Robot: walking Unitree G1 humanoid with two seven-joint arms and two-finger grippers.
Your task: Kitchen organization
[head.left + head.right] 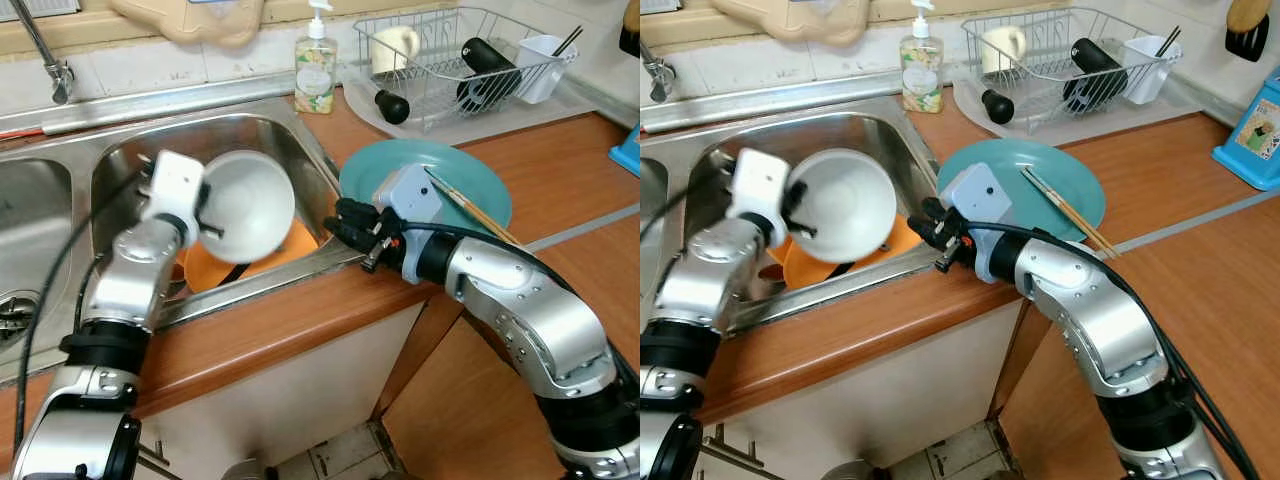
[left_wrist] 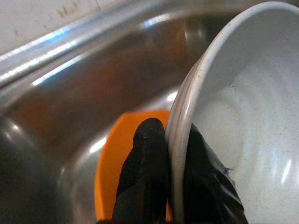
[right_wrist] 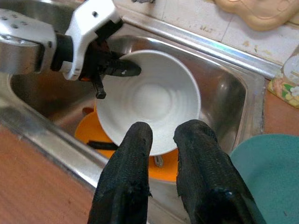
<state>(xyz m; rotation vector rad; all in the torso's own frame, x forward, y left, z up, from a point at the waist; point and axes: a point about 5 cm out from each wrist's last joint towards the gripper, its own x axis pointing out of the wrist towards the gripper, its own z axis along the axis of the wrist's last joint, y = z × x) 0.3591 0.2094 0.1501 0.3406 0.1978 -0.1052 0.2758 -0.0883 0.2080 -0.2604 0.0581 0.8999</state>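
Observation:
My left gripper (image 1: 208, 222) is shut on the rim of a white bowl (image 1: 245, 205), holding it tilted over the right basin of the steel sink (image 1: 250, 135). In the left wrist view its fingers (image 2: 145, 177) pinch the bowl's edge (image 2: 180, 121). Under the bowl an orange plate (image 1: 300, 245) lies on the basin floor. My right gripper (image 1: 340, 222) hovers at the sink's right rim, pointing at the bowl (image 3: 149, 98). Its fingers (image 3: 133, 154) are open with nothing between them. A teal plate (image 1: 390, 160) with chopsticks (image 1: 470, 205) lies on the counter behind it.
A wire dish rack (image 1: 450, 50) with a mug, cup and black utensils stands at the back right. A soap bottle (image 1: 315, 65) sits by the sink's corner, and a faucet (image 1: 50, 60) at the back left. A blue box (image 1: 1250, 135) is at the far right of the wooden counter.

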